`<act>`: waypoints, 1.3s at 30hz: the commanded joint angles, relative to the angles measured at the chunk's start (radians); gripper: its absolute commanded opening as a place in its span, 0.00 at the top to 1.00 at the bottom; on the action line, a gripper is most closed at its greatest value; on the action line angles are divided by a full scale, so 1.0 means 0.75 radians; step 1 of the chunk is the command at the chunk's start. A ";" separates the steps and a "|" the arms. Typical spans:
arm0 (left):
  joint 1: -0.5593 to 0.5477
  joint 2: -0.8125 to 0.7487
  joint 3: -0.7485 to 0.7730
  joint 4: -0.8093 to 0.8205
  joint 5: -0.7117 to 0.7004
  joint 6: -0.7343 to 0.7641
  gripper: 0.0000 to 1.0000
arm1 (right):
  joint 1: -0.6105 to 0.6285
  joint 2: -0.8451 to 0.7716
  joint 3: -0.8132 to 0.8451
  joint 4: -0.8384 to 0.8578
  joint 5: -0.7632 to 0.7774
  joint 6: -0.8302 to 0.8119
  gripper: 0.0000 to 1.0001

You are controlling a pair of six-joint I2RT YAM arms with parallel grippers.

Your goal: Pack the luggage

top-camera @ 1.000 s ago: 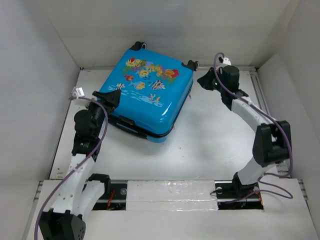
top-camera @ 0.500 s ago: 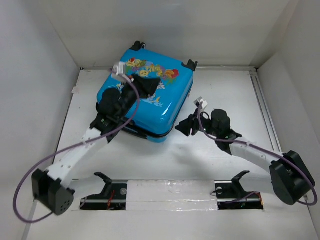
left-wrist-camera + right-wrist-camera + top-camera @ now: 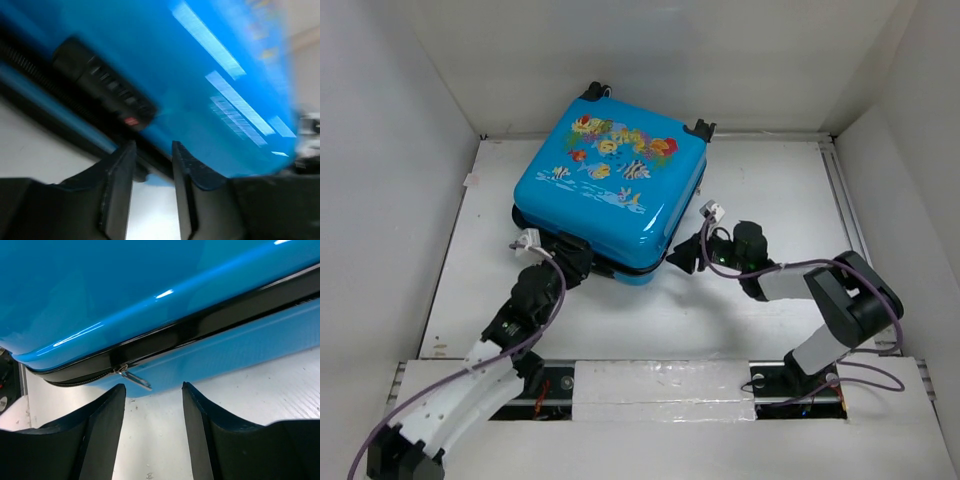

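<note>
On the surface [image 3: 770, 190], left of centre, the luggage [image 3: 610, 195] lies flat and closed. Both jaws are at its near edge, parted and empty. The left is by a black fitting [image 3: 100, 85]. The right faces the seam, with the zip pull [image 3: 135, 380] just ahead.

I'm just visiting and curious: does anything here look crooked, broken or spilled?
Nothing looks spilled or damaged. The luggage lies flat with its lid down, skewed to the edges of the table, and its zipper pull sticks out from the seam.

White table [image 3: 770, 190], plain white walls [image 3: 650, 50]
</note>
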 commanded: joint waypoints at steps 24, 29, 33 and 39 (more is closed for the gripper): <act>0.000 0.345 -0.194 0.414 -0.020 -0.181 0.71 | 0.241 -0.049 0.037 0.009 0.180 -0.033 1.00; 0.000 0.558 -0.073 0.509 0.025 -0.168 0.74 | 0.517 -0.222 -0.039 -0.248 0.530 0.061 1.00; 0.000 0.618 -0.040 0.591 0.025 -0.156 0.75 | 0.775 -0.306 -0.100 -0.475 0.857 0.198 1.00; -0.034 0.708 -0.026 0.693 0.098 -0.185 0.76 | 1.076 -0.174 0.099 -0.709 1.140 0.307 1.00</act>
